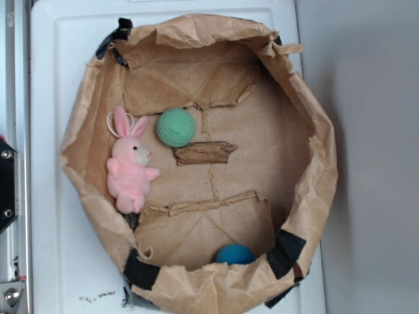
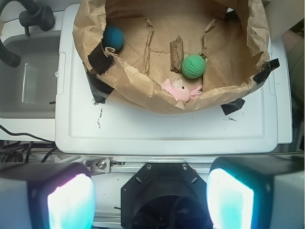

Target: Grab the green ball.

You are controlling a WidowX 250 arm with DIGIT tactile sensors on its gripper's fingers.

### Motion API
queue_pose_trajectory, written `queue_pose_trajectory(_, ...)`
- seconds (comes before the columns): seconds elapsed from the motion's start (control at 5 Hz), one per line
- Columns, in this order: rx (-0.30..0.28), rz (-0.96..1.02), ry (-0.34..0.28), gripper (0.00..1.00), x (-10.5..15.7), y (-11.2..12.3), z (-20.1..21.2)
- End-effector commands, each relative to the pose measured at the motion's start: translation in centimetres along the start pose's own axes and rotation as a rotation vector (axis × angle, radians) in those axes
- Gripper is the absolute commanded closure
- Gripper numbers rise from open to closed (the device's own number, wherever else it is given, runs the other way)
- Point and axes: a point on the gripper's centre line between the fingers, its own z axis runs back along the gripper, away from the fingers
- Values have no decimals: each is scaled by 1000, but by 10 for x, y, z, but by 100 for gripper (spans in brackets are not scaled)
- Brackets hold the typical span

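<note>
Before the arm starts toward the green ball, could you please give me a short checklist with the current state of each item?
1. Green ball in sight, inside the paper bin: ok.
2. Top of ball uncovered: ok.
3. Room around ball: not ok; bunny sits close on one side, bark piece on another.
4. Blue ball well apart from target: ok.
5. Tool open: ok; pads stand wide apart, nothing between.
6. Tool above ball: not ok; it is outside the bin, short of the white lid's near edge.
</note>
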Motion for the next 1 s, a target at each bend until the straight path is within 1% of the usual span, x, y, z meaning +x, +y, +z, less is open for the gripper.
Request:
queue_pose_trajectory(0.0, 0, 0, 0, 0, 0, 0, 0)
queue_pose_trajectory(0.4, 40, 72, -35, 0, 46, 4, -19)
queue_pose_trajectory(0.8, 40, 72, -35, 0, 46, 4, -19)
